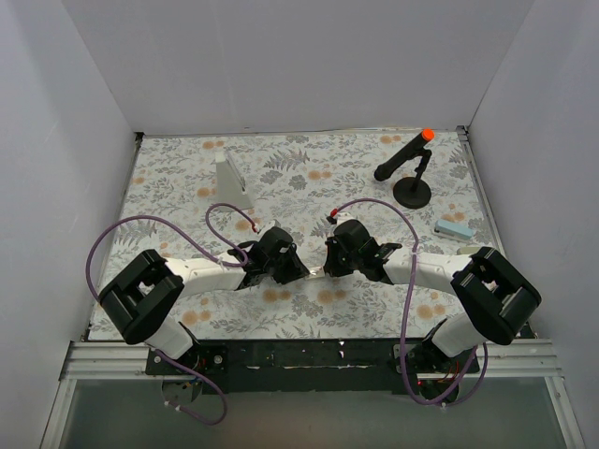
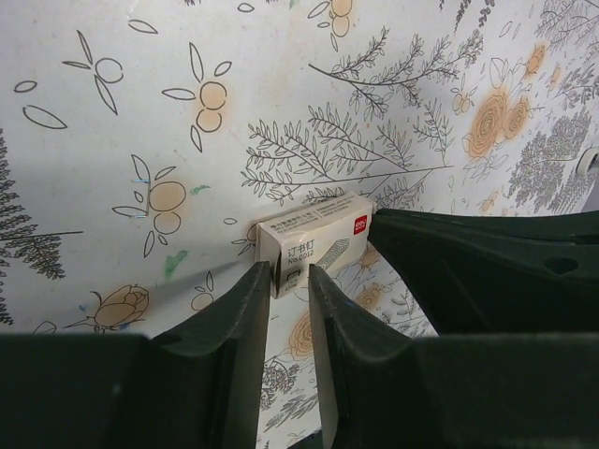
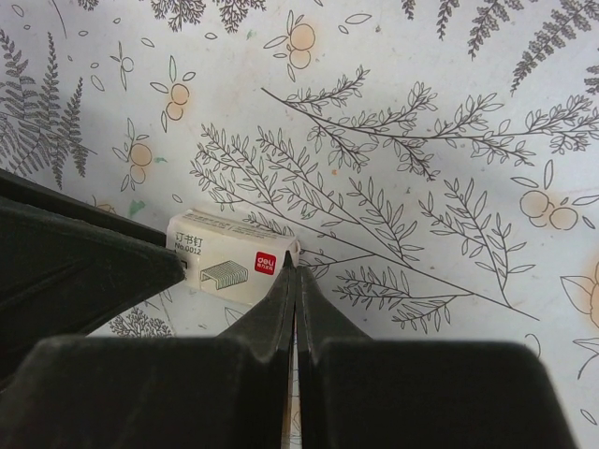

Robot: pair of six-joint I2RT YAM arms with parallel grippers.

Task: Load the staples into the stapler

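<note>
The staples are a small whitish box (image 2: 318, 238), lying on the floral table mat between both arms; it also shows in the right wrist view (image 3: 229, 265) and as a tiny speck in the top view (image 1: 314, 271). My left gripper (image 2: 290, 276) (image 1: 304, 269) is closing its fingers on the box's near end. My right gripper (image 3: 292, 264) (image 1: 324, 268) is shut, and its tips touch the box's opposite end. A light blue bar-shaped stapler (image 1: 455, 228) lies at the right edge, far from both grippers. No tray of staple strips is in view.
A tall grey-white wedge (image 1: 232, 180) stands at the back left. A black stand with an orange tip (image 1: 412, 168) stands at the back right. White walls enclose the table on three sides. Purple cables loop over both arms.
</note>
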